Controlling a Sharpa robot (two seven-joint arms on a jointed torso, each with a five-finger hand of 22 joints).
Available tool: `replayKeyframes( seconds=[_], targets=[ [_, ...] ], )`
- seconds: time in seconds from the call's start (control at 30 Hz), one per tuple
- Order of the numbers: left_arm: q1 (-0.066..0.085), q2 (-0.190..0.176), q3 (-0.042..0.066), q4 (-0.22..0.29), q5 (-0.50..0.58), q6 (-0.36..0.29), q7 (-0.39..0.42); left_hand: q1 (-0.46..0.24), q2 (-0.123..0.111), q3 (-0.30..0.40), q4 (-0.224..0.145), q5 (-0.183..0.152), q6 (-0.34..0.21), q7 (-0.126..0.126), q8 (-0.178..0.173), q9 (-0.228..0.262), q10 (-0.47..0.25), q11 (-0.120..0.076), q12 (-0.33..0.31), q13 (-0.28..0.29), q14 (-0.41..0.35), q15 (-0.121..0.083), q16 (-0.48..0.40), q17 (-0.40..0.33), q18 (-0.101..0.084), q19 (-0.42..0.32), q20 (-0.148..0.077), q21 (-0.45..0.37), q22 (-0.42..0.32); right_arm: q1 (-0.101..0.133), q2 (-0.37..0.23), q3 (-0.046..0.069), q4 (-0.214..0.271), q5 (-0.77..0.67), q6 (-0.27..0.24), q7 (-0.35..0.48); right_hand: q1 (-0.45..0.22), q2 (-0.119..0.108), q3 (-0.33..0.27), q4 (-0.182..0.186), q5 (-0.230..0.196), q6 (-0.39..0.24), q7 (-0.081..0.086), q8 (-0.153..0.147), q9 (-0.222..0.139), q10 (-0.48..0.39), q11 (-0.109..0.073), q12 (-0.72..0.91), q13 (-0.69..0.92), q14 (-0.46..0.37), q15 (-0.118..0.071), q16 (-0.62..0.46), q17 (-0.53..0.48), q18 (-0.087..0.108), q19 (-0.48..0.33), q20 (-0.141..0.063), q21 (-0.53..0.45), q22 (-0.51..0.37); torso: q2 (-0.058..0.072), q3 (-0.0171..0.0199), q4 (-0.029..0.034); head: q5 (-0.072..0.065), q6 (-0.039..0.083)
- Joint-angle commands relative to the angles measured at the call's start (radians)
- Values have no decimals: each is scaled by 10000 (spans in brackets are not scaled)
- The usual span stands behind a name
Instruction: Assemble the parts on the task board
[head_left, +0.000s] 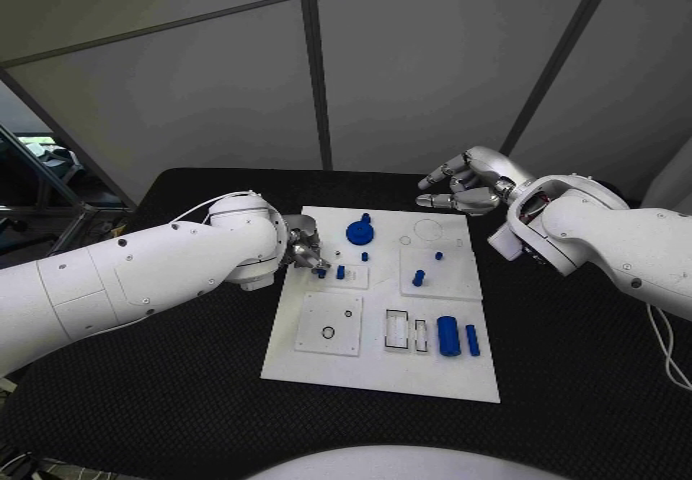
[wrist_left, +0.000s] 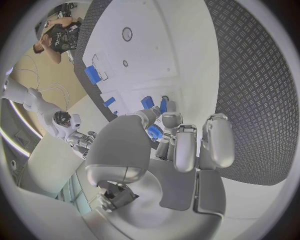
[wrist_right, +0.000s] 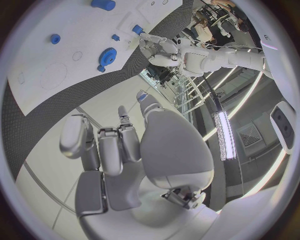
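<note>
**Here: left hand pinching a small part at the board's edge**

Here the task board (head_left: 378, 372), a flat white rectangular plate with raised square tiles and shallow outlined recesses, lies on the bench (head_left: 577, 380), whose black surface shows a fine diamond weave. The parts are glossy blue. A round gear-like piece (head_left: 359, 233) sits near the far edge; a thick cylinder (head_left: 449, 336) and a slimmer bar (head_left: 473, 340) lie side by side, long axes running from the near edge to the far edge. Short pegs (head_left: 418, 279) stand upright. The left hand (head_left: 304, 252), smooth silver metal, pinches a small blue piece (wrist_left: 154, 132) in its fingertips over the board's left edge. The right hand (head_left: 469, 183) hovers beyond the far right corner, fingers curled, holding nothing.
</note>
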Motion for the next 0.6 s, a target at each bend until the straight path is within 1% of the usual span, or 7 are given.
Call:
replayKeyframes(
  seconds=[0.03,0.13,0.33,0.5,0.6],
  targets=[
    [-6,6,-28,-15,-85,180,-83,1,98,872,-818,30,7,-75,46,9,63,-27,65,4,649,-88,49,1645,12,96,6,50,603,17,4,5,-4,-9,71,43,-27,49,-1,80,-42,-40,-5,-59,3,-42,11,-31,860,752,-20,-34,1394,152,-73,-13,-56,-6,-4,4,-3,34,-22],
    [-7,1,-37,-13,-85,218,-83,1,98,872,-818,30,7,-75,46,9,63,-27,65,4,649,-88,49,1645,12,96,6,50,603,17,2,5,-7,-9,82,41,-27,49,-1,80,-42,-40,-5,-59,3,-42,11,-31,860,752,-20,-34,1394,152,-73,-13,-56,-6,-4,5,-9,41,-17],
    [-8,0,-47,-45,-85,316,-85,-9,90,889,-827,28,8,-78,54,11,77,-29,79,21,649,-89,48,1645,12,98,4,51,605,17,-3,5,-20,-9,125,34,-27,49,-1,80,-42,-40,-5,-59,3,-42,11,-31,860,752,-20,-34,1394,152,-73,-13,-56,-6,-7,-3,-3,29,-23],
    [-9,-13,-49,-58,-84,368,-87,-9,90,889,-827,28,8,-78,54,11,77,-29,79,21,649,-89,48,1645,12,98,4,51,605,17,-2,5,-26,-9,140,31,-27,49,-1,80,-42,-40,-5,-59,3,-42,11,-31,860,752,-20,-34,1394,152,-73,-13,-56,-6,-6,-3,-1,51,-31],
    [-9,-32,-51,-64,-84,378,-88,-15,79,910,-840,28,7,-80,62,14,79,-32,75,14,650,-91,49,1645,11,101,3,53,609,17,1,4,-29,-9,151,39,-27,49,-1,80,-42,-40,-5,-59,3,-42,11,-31,860,752,-20,-34,1394,152,-73,-13,-56,-6,-4,-5,-3,89,1]
  ],
)
